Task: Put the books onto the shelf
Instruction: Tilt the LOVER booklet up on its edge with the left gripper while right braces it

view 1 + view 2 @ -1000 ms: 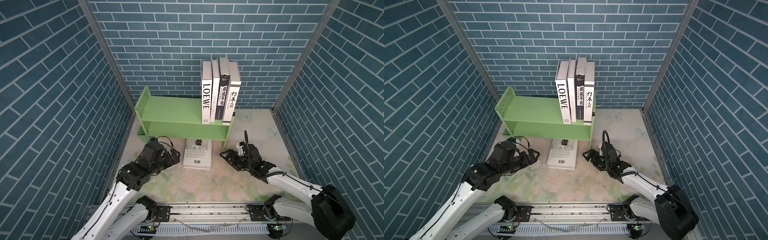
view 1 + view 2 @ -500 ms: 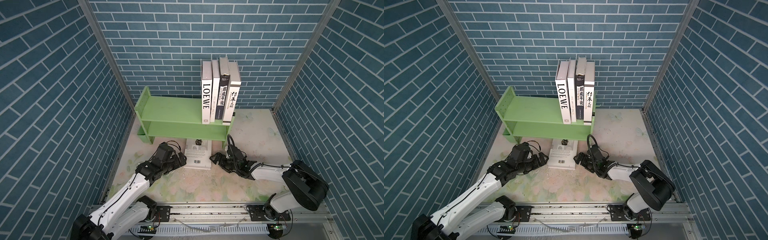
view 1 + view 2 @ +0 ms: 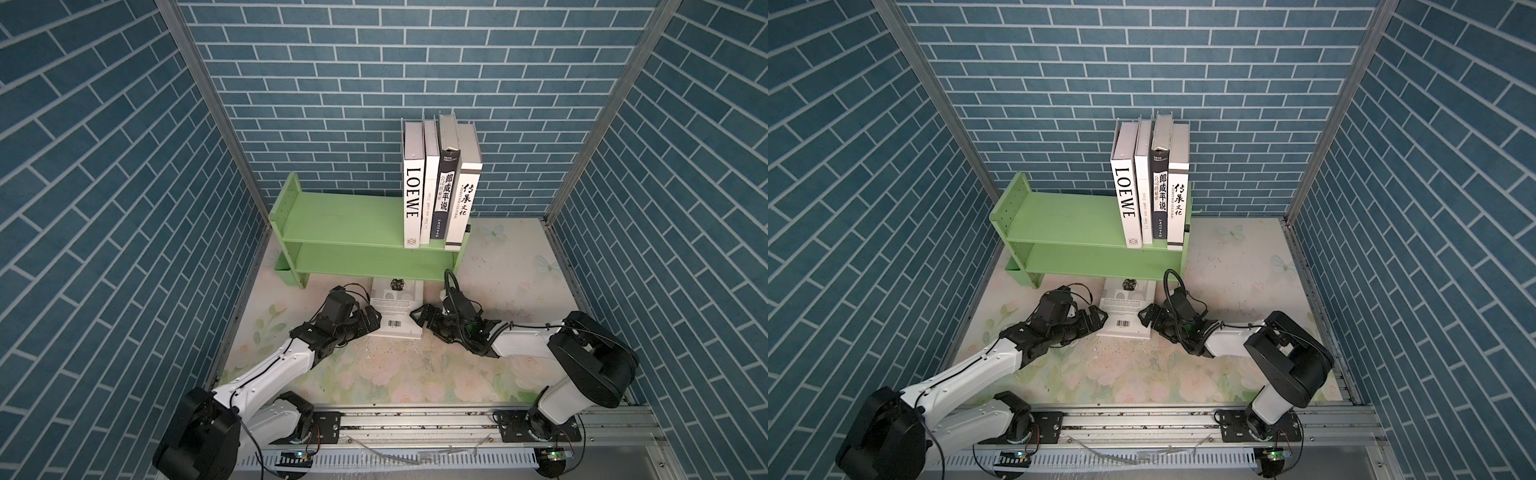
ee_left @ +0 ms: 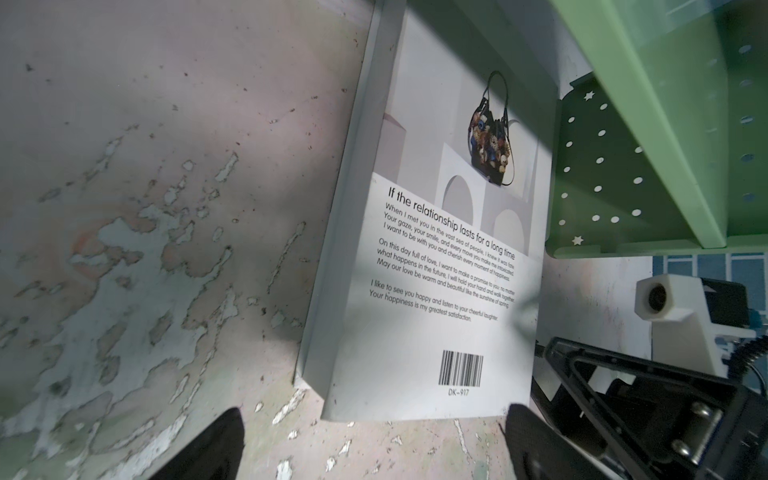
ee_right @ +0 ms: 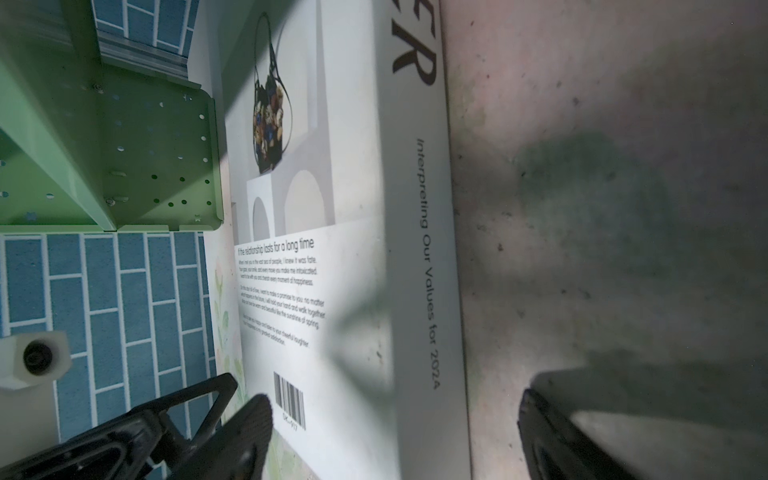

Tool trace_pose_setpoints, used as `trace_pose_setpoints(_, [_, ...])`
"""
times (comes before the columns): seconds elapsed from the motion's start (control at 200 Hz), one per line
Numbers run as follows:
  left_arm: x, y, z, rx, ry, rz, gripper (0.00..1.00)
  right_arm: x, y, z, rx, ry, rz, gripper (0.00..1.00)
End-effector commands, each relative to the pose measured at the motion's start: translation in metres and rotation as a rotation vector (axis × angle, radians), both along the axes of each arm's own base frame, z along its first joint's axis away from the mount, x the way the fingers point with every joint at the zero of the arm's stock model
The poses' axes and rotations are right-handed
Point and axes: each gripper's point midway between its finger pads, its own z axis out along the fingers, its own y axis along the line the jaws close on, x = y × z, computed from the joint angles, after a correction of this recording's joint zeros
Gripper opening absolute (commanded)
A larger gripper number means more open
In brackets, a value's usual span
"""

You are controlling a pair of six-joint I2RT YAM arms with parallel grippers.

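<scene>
A white book (image 3: 397, 307) (image 3: 1127, 309) lies flat on the floor just in front of the green shelf (image 3: 345, 224) (image 3: 1067, 216), back cover and barcode up. Several books (image 3: 440, 191) (image 3: 1150, 187) stand upright at the right end of the shelf's top board. My left gripper (image 3: 372, 322) (image 4: 374, 440) is open at the book's near left corner, with the book's (image 4: 436, 291) near edge just ahead of its fingers. My right gripper (image 3: 419, 320) (image 5: 395, 432) is open at the near right corner. One finger is over the cover by the barcode, the other beside the spine of the book (image 5: 353, 291), with floor showing between them.
The lower shelf board and a perforated green end panel (image 4: 594, 174) overhang the book's far end. Blue brick walls close in three sides. The two grippers are close together across the book's near edge. A metal rail (image 3: 415, 419) runs along the front.
Both arms have reached in from the sides to the flat book's near corners. The right gripper has moved left to the spine. The book has not moved.
</scene>
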Motion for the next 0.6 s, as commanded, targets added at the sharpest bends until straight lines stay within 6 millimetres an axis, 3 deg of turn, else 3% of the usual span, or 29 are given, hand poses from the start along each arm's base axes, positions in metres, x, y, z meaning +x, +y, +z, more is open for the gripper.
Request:
trace_pose_setpoints(0.0, [0.016, -0.015, 0.011, -0.025, -0.074, -0.052, 1.00, 0.005, 0.009, 0.004, 0.008, 0.000, -0.016, 0.91])
trace_pose_setpoints(0.335, [0.021, -0.034, -0.005, -0.086, -0.020, -0.096, 0.97, -0.009, 0.036, 0.015, 0.012, -0.010, 0.108, 0.85])
trace_pose_setpoints(0.595, [0.005, -0.039, 0.029, -0.126, -0.034, -0.136, 0.97, -0.027, 0.056, 0.041, 0.032, -0.019, 0.241, 0.85])
